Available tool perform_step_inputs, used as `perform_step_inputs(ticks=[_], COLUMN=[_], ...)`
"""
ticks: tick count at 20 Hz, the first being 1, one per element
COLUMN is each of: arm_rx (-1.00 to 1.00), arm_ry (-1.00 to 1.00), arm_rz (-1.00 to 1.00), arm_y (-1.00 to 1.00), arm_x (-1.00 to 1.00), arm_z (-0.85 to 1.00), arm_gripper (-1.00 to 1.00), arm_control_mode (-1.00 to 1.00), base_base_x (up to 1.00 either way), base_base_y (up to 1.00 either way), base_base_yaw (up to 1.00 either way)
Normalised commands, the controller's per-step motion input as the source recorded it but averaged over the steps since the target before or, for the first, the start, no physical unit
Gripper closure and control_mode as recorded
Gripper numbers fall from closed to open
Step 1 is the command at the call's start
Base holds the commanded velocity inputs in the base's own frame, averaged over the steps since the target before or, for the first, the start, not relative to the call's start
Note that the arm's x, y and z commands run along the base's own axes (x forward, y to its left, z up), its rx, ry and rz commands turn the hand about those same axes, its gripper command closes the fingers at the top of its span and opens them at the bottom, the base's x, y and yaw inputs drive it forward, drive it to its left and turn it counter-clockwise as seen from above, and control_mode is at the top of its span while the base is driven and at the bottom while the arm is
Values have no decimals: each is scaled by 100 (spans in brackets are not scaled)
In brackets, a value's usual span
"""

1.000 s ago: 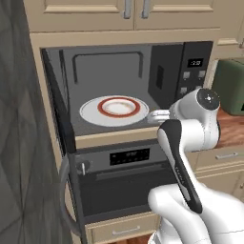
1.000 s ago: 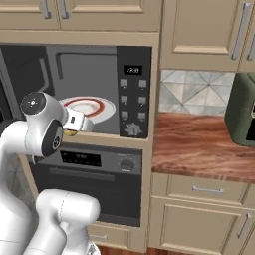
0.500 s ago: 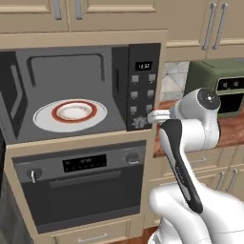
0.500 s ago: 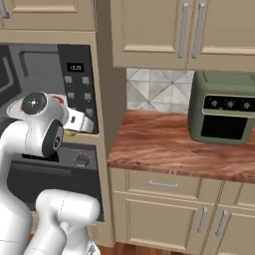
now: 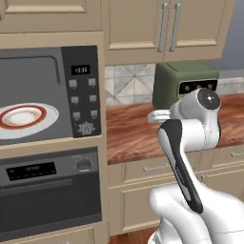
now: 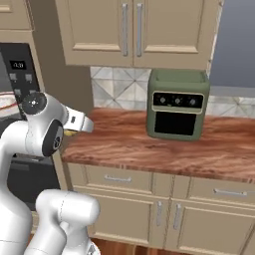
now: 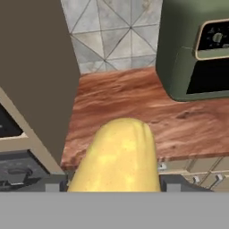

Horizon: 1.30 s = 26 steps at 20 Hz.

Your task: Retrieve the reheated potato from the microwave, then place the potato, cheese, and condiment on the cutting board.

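Hand view: beyond the gripper [image 7: 117,181] lies a reddish wood counter [image 7: 134,103], with a green toaster oven [image 7: 197,49] ahead to its right. Pinched between the jaws, the potato [image 7: 118,156] looms close, a smooth, pale yellow oval lump.

The potato [image 7: 120,156], a smooth yellowish oval lump, sits lengthwise between the finger tips in the hand view, raised over the near left end of the reddish counter. The microwave [image 5: 47,95] stands open at far left, its red-rimmed plate bare.
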Motion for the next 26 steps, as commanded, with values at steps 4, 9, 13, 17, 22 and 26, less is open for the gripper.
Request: perform_step_inputs(ticks=[4,9,13,17,22,26], arm_rx=[0,0,0,0,0,0], arm_ry=[0,0,0,0,0,0], arm_rz=[0,0,0,0,0,0], arm_y=[0,0,0,0,0,0], arm_x=[0,0,0,0,0,0], arm_z=[0,0,0,0,0,0], arm_gripper=[100,100,100,100,100,100], arm_control_mode=[100,100,100,100,100,100], base_base_x=[9,9,10,12,14,18], base_base_y=[-81,-80,-79,-78,-77,-77], base_base_yaw=[0,0,0,0,0,0])
